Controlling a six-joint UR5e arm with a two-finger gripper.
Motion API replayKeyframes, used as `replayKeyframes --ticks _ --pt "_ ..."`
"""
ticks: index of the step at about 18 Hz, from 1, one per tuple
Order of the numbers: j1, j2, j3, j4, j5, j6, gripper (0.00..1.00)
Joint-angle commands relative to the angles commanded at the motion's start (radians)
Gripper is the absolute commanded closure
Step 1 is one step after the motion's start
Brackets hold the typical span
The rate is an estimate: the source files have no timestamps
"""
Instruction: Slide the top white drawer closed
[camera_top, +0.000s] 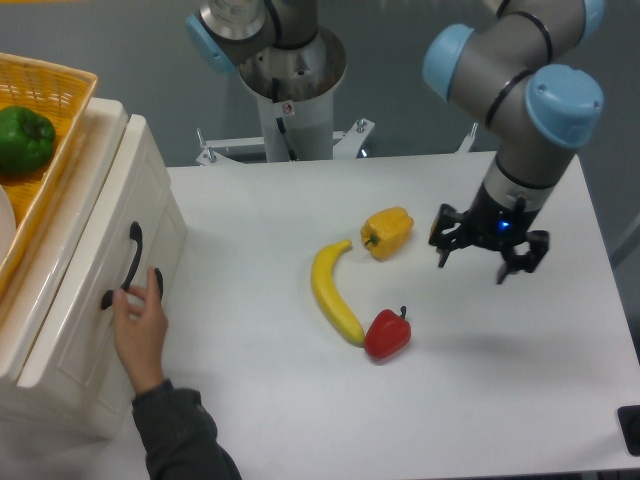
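Hovering above the right side of the table (480, 400), the end effector (488, 255) points downward with its dark fingers spread apart and nothing between them; a blue light glows on its wrist and a soft shadow lies on the table beneath it. Far across the table, at the left edge, sits the white drawer unit, and the top drawer (90, 230) shows its flat front panel facing the table with a curved black handle (128, 262) running down it. From this angle I cannot tell how far the drawer stands out from the unit. A person's hand (140, 325) in a dark sleeve reaches up from the bottom edge and holds the drawer's handle, fingers on the handle's lower end. On top of the unit sits a yellow basket (55, 95) holding a green pepper (22, 138). Between the drawer and the end effector, near the middle of the table, lie a banana (333, 292), a yellow pepper (387, 231) just beside the banana's upper tip, and a red pepper (388, 333) touching the banana's lower end. The yellow pepper is the item nearest the end effector, yet clearly apart from it. The drawer is well apart from the end effector, on the opposite side of the fruit.
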Motion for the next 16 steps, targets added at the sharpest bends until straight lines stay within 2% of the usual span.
replayKeyframes --ticks 4,8,13,16 --pt "-0.006 -0.029 0.000 0.006 0.102 0.095 0.00" --pt "0.000 -0.075 0.031 0.005 0.103 0.184 0.00" --pt "0.021 -0.117 0.038 0.006 0.099 0.331 0.00" --pt "0.043 -0.127 0.069 -0.001 0.093 0.350 0.00"
